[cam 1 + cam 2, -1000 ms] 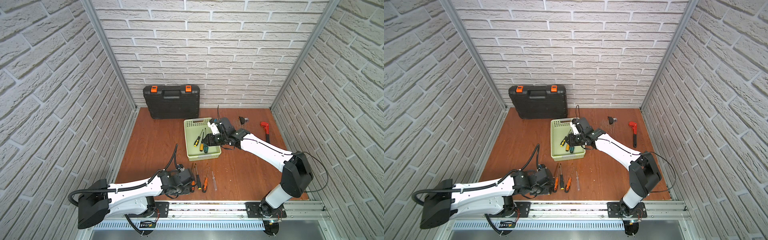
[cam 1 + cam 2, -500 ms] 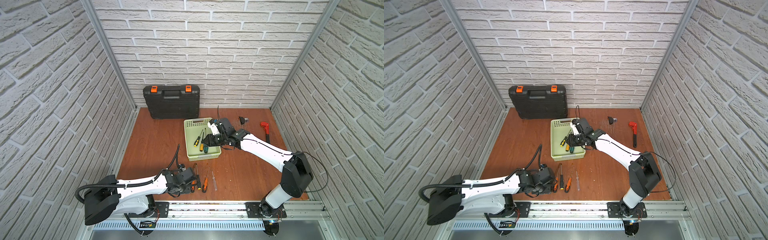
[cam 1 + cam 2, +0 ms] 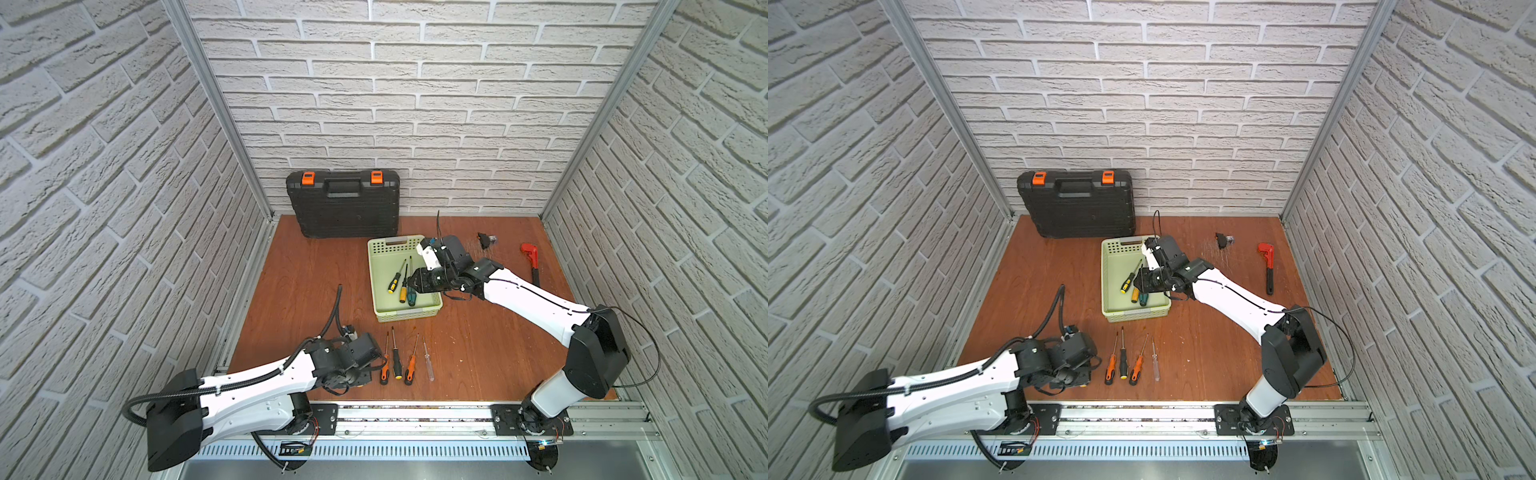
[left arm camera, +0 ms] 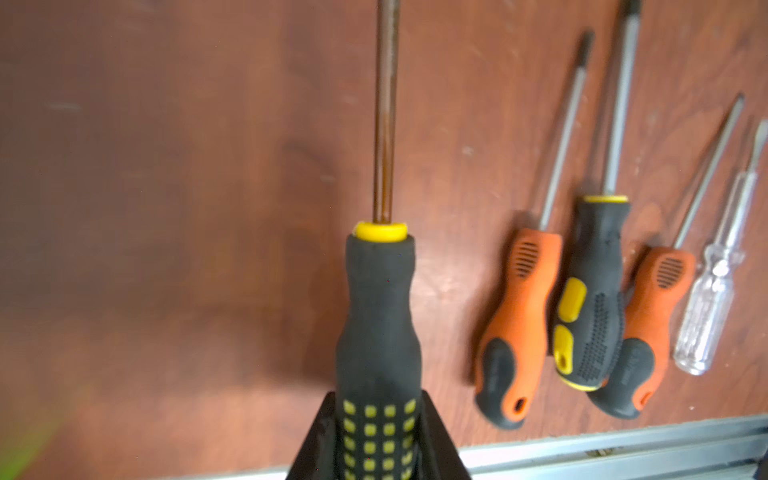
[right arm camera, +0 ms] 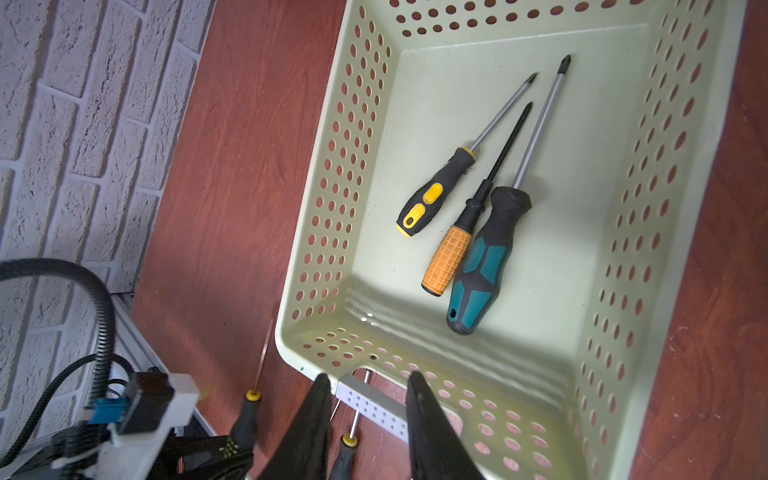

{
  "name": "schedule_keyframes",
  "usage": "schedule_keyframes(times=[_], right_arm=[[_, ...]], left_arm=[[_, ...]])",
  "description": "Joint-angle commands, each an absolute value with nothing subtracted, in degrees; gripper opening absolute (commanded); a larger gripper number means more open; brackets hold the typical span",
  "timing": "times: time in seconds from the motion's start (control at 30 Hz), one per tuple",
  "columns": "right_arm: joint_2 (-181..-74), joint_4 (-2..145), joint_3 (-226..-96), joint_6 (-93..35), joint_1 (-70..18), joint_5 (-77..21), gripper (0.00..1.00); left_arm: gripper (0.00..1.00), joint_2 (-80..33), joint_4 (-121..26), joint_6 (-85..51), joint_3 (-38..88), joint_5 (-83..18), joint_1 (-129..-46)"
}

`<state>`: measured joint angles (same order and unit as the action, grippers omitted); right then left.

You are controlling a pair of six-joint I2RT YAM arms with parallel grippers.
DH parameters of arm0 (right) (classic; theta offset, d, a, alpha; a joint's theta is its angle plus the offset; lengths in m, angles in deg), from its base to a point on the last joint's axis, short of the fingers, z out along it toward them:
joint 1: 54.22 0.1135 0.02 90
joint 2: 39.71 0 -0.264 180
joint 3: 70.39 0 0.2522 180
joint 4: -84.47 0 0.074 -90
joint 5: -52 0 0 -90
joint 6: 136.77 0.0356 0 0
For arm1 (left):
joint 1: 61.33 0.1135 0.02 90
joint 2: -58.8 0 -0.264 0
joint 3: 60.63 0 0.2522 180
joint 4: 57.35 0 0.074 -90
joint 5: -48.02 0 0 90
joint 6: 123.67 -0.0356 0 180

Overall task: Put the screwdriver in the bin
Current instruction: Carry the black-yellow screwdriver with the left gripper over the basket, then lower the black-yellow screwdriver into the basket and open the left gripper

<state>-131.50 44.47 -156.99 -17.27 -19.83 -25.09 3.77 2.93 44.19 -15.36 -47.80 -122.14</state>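
**Asker:** Where was the screwdriver?

**Me:** In my left gripper. Its jaws were clenched on the butt end of the black rubber-handled screwdriver with yellow studs. The shaft ran straight out ahead of the tips over the reddish-brown wooden tabletop. I could not tell whether the handle rested on the wood or hung clear of it.

**Asker:** And the bin?

**Me:** The pale green perforated plastic bin sat well apart from those jaws, below my right gripper. The right jaws stood parted with nothing between them.

**Asker:** Was anything inside it?

**Me:** Three tools lay on its floor beyond my right tips. They were a small black-and-yellow screwdriver, an orange ribbed-handled screwdriver and a teal-and-black screwdriver. The last two touched at the handles.

**Asker:** What lay near the left jaws?

**Me:** Four more lay in a row just beside them, on the side toward my right arm. Nearest was an orange-and-black screwdriver, then a black screwdriver with yellow ovals. After those came a second orange-and-black screwdriver and a clear-handled screwdriver. All four shafts pointed the same way as the one I gripped.
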Motion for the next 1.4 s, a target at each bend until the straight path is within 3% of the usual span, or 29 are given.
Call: schedule_keyframes(times=[0.0, 0.1, 0.23, 0.53, 0.73, 0.97, 1.37], right_arm=[[-127.9, 42.5, -158.1, -19.1, -19.5, -27.0, 0.33], [-126.6, 40.8, -158.7, -20.2, -19.6, -27.9, 0.33], [-124.8, 40.4, -157.5, -20.0, -19.6, -28.1, 0.33], [-121.1, 40.8, -154.1, -19.3, -19.6, -28.1, 0.33], [-119.7, 39.8, -154.5, -19.7, -19.6, -28.3, 0.33], [-119.3, 38.0, -154.0, -20.7, -19.6, -28.4, 0.33], [-120.1, 40.4, -152.1, -20.5, -19.6, -26.4, 0.33]], left_arm=[[0.00, 7.4, 18.0, 44.4, -8.9, -54.0, -117.9], [0.00, 9.0, 20.0, 32.5, -1.2, -54.1, -109.1], [0.00, 5.8, 13.6, 16.5, 8.5, -43.8, -97.9], [0.00, -24.9, 11.8, -4.8, 34.9, -39.9, -95.2], [0.00, -39.4, 10.6, -6.3, 44.5, -37.9, -92.8], [0.00, -49.0, 7.8, -3.1, 47.0, -36.9, -91.8], [0.00, -51.0, 5.5, 3.8, 42.2, -35.9, -93.2]])
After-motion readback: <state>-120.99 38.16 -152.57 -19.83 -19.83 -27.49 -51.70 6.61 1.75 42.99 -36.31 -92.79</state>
